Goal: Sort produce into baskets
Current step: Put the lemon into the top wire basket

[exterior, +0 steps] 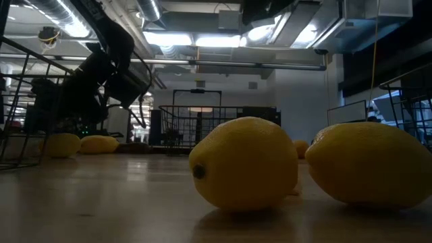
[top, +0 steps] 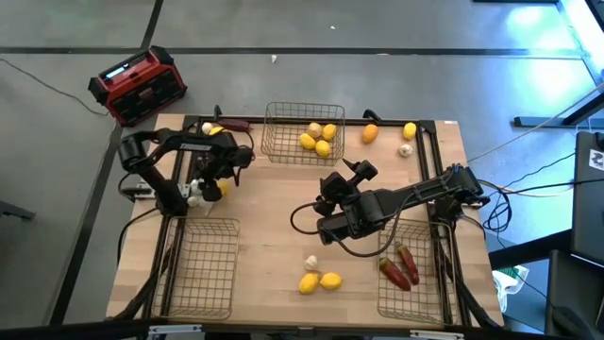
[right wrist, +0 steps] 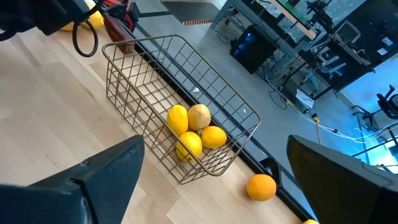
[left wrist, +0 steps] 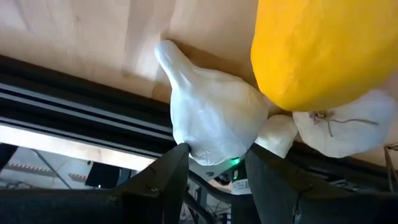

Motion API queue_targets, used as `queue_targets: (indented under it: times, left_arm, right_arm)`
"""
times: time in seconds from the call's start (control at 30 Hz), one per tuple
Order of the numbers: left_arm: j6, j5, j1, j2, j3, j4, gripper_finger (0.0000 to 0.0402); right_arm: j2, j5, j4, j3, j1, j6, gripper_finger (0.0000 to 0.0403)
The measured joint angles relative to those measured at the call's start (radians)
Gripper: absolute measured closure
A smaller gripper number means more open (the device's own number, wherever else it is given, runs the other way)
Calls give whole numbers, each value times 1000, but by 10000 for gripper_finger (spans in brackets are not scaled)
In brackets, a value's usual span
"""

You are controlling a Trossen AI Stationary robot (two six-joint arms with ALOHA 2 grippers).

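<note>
A white garlic bulb [left wrist: 211, 118] lies at the table's left edge beside a yellow lemon [left wrist: 323, 50] and a second garlic bulb [left wrist: 348, 127]. My left gripper [left wrist: 214, 155] [top: 203, 187] is shut on the first bulb. My right gripper [top: 346, 175] [right wrist: 216, 146] hangs wide open above the table's middle and holds nothing. It faces the far wire basket [top: 302, 137], which holds several lemons [right wrist: 189, 130]. The near right basket [top: 411, 279] holds dark red chili pieces [top: 401, 266]. The near left basket [top: 203, 269] has nothing in it. My left gripper pinches the garlic bulb's round base [left wrist: 208, 152] between its two fingers [left wrist: 168, 174]. The fingers slant down at it from above. The bulb's pointed stalk [left wrist: 166, 51] points away from the gripper and reaches the wooden table top.
Two lemons [top: 318, 281] and a garlic bulb [top: 310, 263] lie loose near the front middle. An orange fruit [top: 370, 133], a lemon [top: 410, 130] and a garlic bulb [top: 406, 149] lie at the far right. Lemons [top: 212, 129] lie at the far left. A red-and-black box [top: 137, 85] stands on the floor.
</note>
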Motion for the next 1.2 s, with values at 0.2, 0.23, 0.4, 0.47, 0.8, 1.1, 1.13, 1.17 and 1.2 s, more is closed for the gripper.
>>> queue_targets:
  times: [0.2, 0.23, 0.4, 0.47, 0.8, 1.1, 1.13, 1.17, 1.2]
  left_arm:
    - [9, 0, -8, -46, 24, 36, 247]
    - [14, 2, -12, -57, 30, 44, 247]
    - [28, 13, -30, -94, 45, 49, 247]
    - [36, 12, -37, -95, 45, 48, 247]
    - [52, 12, -101, -101, 65, 84, 247]
    - [1, 11, -103, -134, 112, 33, 247]
    - [-4, 11, -103, -142, 112, 24, 247]
    - [-9, 11, -103, -151, 112, 18, 247]
    - [-10, 11, -104, -163, 112, 21, 247]
  right_arm:
    - [0, 0, 0, 0, 0, -3, 13]
    - [0, 1, 0, 0, 0, -3, 13]
    - [0, 1, 0, 0, 0, -3, 13]
    - [0, 1, 0, 0, 0, -3, 13]
    - [0, 1, 0, 0, 0, -4, 13]
    - [0, 1, 0, 0, 0, -4, 13]
    - [0, 1, 0, 0, 0, -4, 13]
    - [0, 1, 0, 0, 0, -4, 13]
    - [0, 1, 0, 0, 0, -4, 13]
